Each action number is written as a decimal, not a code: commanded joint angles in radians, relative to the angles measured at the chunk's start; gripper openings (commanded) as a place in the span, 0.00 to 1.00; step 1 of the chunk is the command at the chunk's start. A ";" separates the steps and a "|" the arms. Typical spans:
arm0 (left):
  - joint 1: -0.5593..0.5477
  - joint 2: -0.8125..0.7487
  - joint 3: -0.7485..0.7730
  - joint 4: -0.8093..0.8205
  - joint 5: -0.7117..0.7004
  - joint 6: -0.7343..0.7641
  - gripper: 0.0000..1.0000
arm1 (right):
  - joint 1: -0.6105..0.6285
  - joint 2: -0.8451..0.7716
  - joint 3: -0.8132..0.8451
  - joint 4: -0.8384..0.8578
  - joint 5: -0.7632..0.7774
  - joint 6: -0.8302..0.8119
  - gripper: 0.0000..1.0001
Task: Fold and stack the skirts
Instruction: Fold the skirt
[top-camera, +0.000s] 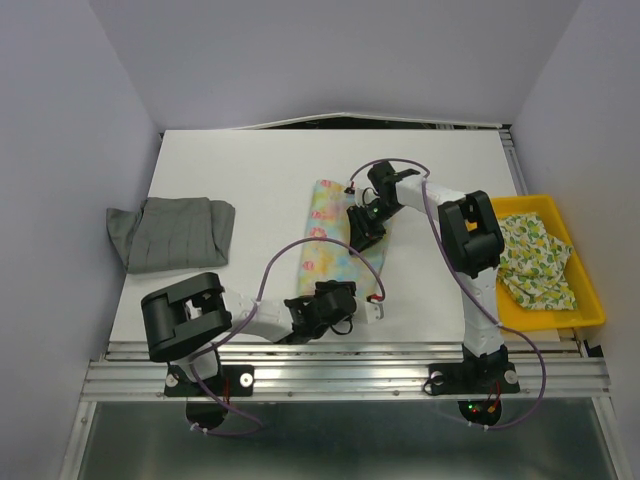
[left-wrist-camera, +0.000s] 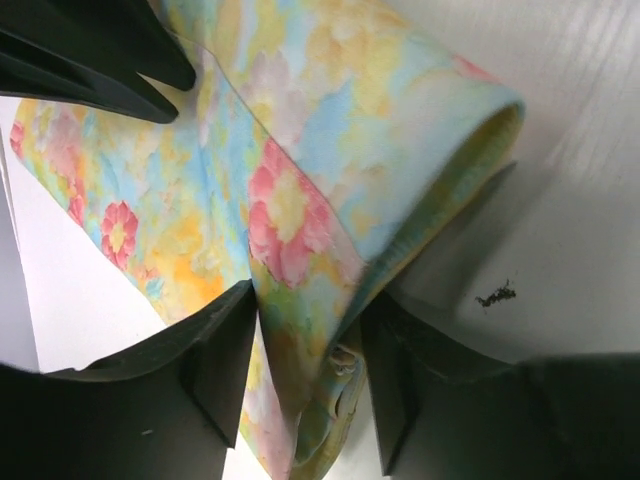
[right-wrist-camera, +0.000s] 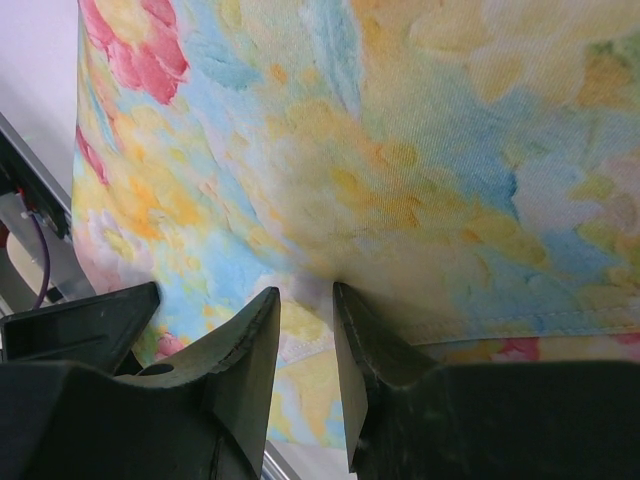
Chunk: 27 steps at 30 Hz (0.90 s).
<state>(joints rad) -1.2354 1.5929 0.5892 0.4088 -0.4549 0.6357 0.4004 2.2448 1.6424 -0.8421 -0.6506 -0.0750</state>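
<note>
Nearest the arm bases, left pincer closing across a raised double fold at the near end of the floral skirt, black fingers on either side, cloth filling the gap. Beside it in the left wrist view, a rounded loop of the same cloth held off the white surface, with a small dark fleck on the bare patch beyond.

Farther up, right pincer drawn narrow on the stitched hem near the middle of the skirt's width, tips apart on flat cloth with none pinched between them. Between the two pincers, the skirt laid lengthwise near the middle of the surface, already narrowed to a long strip.

Off to the left, well apart, plain grey skirt lying loosely folded, probably the base of the stack to come. Off to the right, pale skirt with green-yellow print bunched in the yellow tray, not yet folded.

Judged mid-fold on the floral garment, with less than half the job done.

Chief risk: hem slipping from under the right pincer's open tips if the arms pull apart or travel at unequal pace. Equally plausible: the raised loop collapsing sideways on release, leaving a skewed fold. Also possible: dragging the strip across the surface instead of lifting it, undoing the lengthwise crease.
</note>
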 joint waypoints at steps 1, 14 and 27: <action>0.011 0.019 -0.008 -0.100 0.016 0.002 0.52 | 0.029 0.160 -0.090 -0.037 0.345 -0.098 0.36; 0.014 -0.065 0.058 -0.234 0.160 -0.018 0.14 | 0.029 0.133 -0.081 -0.046 0.318 -0.098 0.40; 0.030 -0.062 0.095 -0.346 0.214 -0.050 0.68 | 0.029 0.142 -0.012 -0.083 0.307 -0.101 0.42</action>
<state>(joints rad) -1.2102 1.5490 0.6834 0.1158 -0.2794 0.6128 0.4187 2.2559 1.6936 -0.9337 -0.6571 -0.0933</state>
